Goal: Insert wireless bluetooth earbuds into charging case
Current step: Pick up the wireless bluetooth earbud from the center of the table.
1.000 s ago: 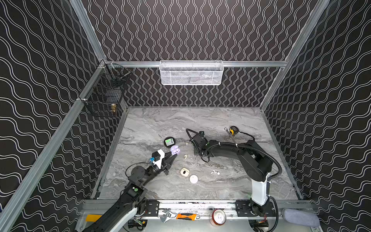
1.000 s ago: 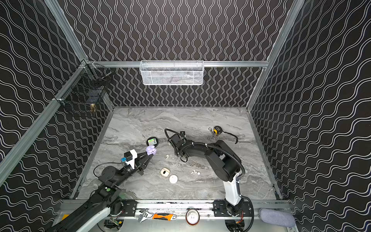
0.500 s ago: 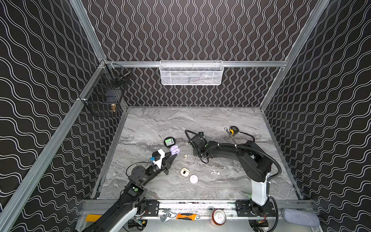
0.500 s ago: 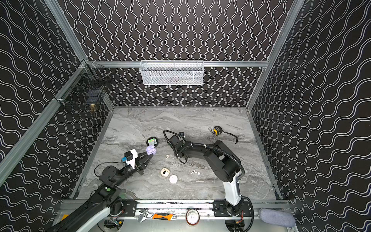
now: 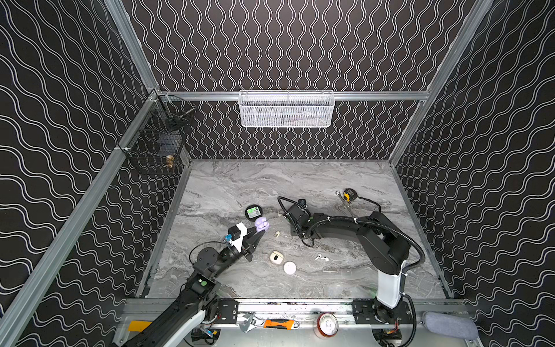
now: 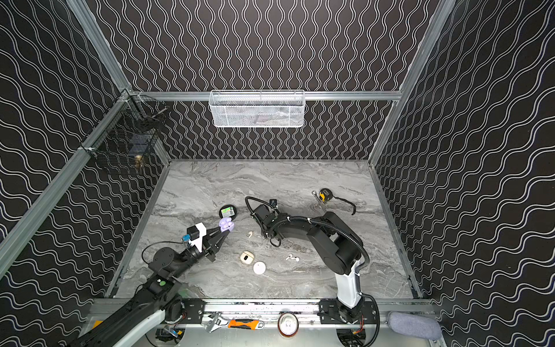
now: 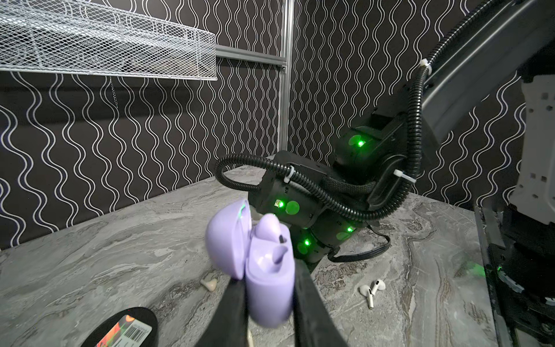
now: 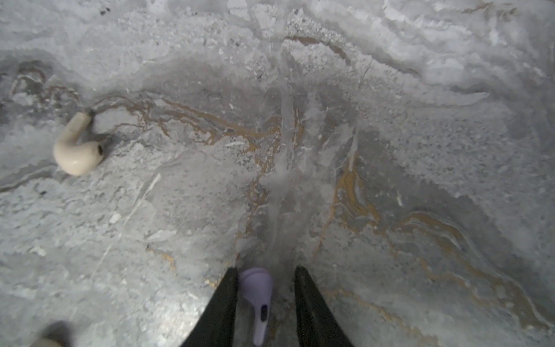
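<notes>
Step in hand, as judged: securing the second lilac stemmed earbud (image 8: 256,288) for the open lilac glossy charging case (image 7: 267,288). The left tool (image 5: 259,232) is clamped on that case's lower body and holds it lifted off the grey marbled tabletop (image 5: 300,180), lid swung back, with one lilac earbud (image 7: 271,228) seated inside. The right tool (image 8: 266,268) stands over the tabletop with its jaws apart. The loose lilac bud lies against one finger (image 8: 228,288), with a gap to the other. Whether the bud rests on the surface cannot be told. Recommendation: centre the jaws on the bud before closing, grip across the body rather than the slippery stem tip, lift straight, and present it stem-first to the empty well while the left tool keeps the case level. The cream stemmed earbud (image 5: 277,233) lies loose between the two arms, the cream case (image 5: 275,257), the white round case (image 5: 289,268) and two white earbuds (image 5: 321,257) nearer the front. Against the frame a second earlier, the right wrist has shifted slightly toward the left arm. The left arm and the case appear unmoved.
</notes>
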You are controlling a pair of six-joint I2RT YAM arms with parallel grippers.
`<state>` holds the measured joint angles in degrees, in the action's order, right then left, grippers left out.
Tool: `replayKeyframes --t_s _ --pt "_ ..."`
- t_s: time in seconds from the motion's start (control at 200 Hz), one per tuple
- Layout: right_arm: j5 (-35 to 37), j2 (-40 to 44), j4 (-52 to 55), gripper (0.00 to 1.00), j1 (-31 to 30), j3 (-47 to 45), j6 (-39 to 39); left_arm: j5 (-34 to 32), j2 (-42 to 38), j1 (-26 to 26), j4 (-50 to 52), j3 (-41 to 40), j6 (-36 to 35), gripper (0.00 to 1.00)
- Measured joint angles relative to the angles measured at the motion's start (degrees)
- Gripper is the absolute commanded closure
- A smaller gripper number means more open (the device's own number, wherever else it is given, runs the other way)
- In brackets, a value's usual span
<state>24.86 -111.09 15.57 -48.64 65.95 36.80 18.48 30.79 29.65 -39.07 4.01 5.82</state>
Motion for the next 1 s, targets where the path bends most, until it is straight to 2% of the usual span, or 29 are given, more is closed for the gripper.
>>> replayKeyframes --t_s 0.445,0.641,0.846,1.001 --pt "-0.81 -0.15 -1.33 0.87 -0.15 -0.15 -0.2 0.0 -0.17 0.09 0.02 0.09 -0.02 1.0" --pt "-1.14 1.27 -1.07 0.91 -0.35 -1.42 0.07 0.02 0.13 0.09 0.02 0.09 -0.02 1.0" --pt "1.75 8.24 0.9 0.92 -2.36 -2.16 0.74 0.0 0.46 0.09 -0.33 0.07 -0.02 1.0" --pt "7.54 16.02 2.84 0.92 -7.63 -0.42 1.53 -0.31 1.4 0.09 -1.6 -0.42 0.02 1.0"
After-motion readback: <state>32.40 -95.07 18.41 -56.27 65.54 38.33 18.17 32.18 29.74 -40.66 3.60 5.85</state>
